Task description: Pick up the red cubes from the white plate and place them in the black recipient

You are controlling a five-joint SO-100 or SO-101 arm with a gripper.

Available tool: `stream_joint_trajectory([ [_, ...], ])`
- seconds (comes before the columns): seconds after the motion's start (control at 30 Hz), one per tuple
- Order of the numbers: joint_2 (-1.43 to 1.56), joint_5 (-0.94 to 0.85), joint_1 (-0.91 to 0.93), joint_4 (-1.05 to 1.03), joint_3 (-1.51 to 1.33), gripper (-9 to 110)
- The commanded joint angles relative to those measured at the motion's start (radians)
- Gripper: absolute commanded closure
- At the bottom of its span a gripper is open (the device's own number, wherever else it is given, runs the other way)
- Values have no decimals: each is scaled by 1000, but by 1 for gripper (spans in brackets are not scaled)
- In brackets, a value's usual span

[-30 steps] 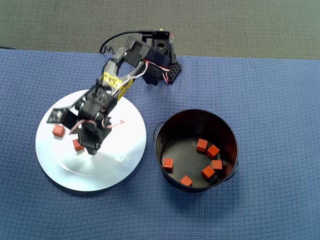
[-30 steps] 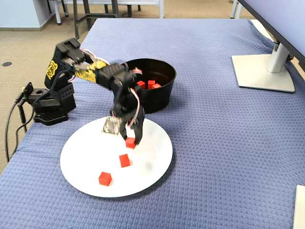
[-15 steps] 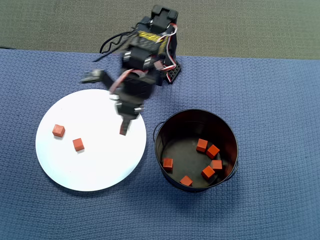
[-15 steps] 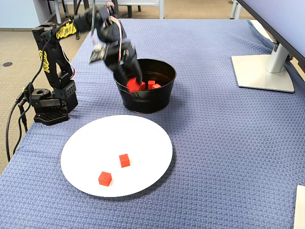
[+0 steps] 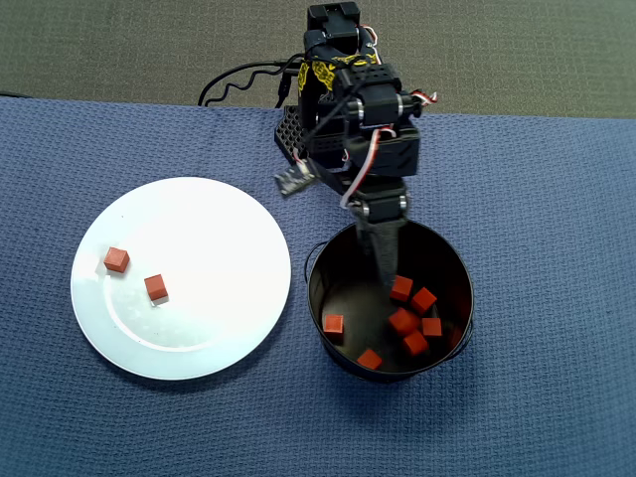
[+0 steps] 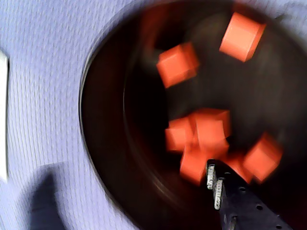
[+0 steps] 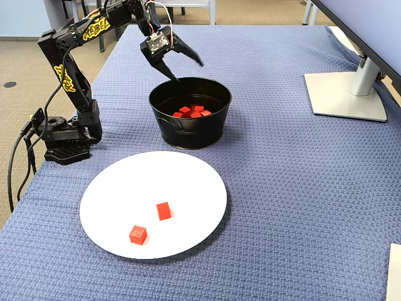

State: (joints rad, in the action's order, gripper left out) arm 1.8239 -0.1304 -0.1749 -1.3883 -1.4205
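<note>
The black recipient [image 5: 318,260] stands to the right of the white plate [image 5: 219,214] in the overhead view. Several red cubes [image 5: 402,321] lie on its floor. Two red cubes [image 5: 117,260] [image 5: 155,288] rest on the left part of the plate. My gripper [image 7: 187,70] hangs open just above the recipient's [image 7: 188,132] far rim in the fixed view, with nothing between its fingers. The blurred wrist view looks down into the recipient [image 6: 110,124] at several cubes [image 6: 177,64], with one dark finger [image 6: 225,196] at the bottom right.
Blue woven cloth [image 5: 556,248] covers the table. The arm's base [image 7: 62,135] sits at the table's left edge in the fixed view. A monitor stand [image 7: 348,94] is at the far right, and a white object [image 7: 395,273] shows at the bottom right corner.
The gripper lifted a cube off the plate, swung right over the recipient and opened. One more cube now lies in the recipient, and two stay on the plate.
</note>
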Motion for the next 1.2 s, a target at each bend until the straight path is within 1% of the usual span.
stream_joint_trajectory([
  [0.0,34,-91,244,-35,69,69],
  [0.1,-12,-153,457,-28,63,75],
  [0.2,-95,-233,638,-5,77,79],
  [0.27,-166,-282,727,28,78,80],
  [0.37,-281,-287,827,103,72,85],
  [0.43,-356,-290,871,129,83,86],
  [0.57,-508,-321,910,158,147,85],
  [0.63,-561,-367,902,132,193,84],
  [0.77,-600,-600,870,107,199,82],
  [0.93,-614,-963,882,130,144,80],
  [1.17,-649,-1226,934,138,120,79],
])
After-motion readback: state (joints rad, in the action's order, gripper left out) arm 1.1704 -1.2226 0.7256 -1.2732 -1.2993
